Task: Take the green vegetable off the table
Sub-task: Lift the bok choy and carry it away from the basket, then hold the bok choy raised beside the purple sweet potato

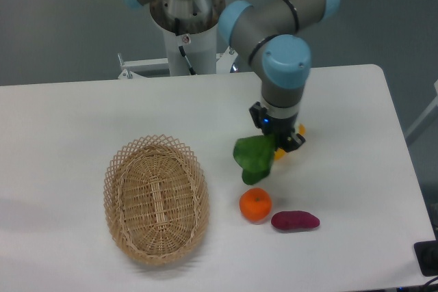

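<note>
White table (82,114) under grey walls, end effector (279,138) clenched on green vegetable (254,156) beside the orange (255,204).

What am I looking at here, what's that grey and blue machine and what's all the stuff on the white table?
This is one picture from a fixed camera that looks down at the table from the front. The grey machine with blue caps is a robot arm, bolted behind the white table. At its tip is a gripper with two jaws, reaching down onto a green leafy toy vegetable, something like bok choy. The jaws seem closed on its upper end, though I cannot tell if it is lifted off the table yet. Just behind the gripper a bit of a yellow-orange fruit peeks out. In front lie an orange and a purple sweet potato. To the left sits an empty oval wicker basket.
</note>
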Available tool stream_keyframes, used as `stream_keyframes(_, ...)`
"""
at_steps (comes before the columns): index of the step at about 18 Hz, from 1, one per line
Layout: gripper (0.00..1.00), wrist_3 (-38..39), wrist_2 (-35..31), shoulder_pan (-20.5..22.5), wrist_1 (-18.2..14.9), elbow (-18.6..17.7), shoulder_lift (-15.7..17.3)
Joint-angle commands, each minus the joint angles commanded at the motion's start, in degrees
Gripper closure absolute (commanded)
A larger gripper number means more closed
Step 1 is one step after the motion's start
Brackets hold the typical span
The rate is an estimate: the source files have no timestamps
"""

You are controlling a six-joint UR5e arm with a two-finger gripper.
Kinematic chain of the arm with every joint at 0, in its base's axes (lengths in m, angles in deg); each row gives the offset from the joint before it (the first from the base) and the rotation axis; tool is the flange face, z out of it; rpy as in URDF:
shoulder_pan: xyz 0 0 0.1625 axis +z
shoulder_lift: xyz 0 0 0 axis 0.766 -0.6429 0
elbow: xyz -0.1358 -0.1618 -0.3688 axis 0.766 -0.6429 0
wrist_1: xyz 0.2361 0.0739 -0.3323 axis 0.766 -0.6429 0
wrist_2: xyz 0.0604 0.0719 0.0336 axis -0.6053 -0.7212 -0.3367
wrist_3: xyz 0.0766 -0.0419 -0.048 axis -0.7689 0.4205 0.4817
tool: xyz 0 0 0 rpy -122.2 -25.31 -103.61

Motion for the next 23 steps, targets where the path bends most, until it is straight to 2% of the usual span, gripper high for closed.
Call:
stream_keyframes(5,0.69,0.00,-0.26,1.23,-0.44,6.94,-3.69)
stream_keyframes(15,0.69,-0.53,-0.26,3.34,-0.79,16.52,-10.19)
stream_keyframes(20,0.69,-0.70,-0.70,3.87,-0.79,19.43,-13.27)
stream_keyframes(23,0.69,-0.70,-0.70,4.22,-0.79,19.70,-13.72)
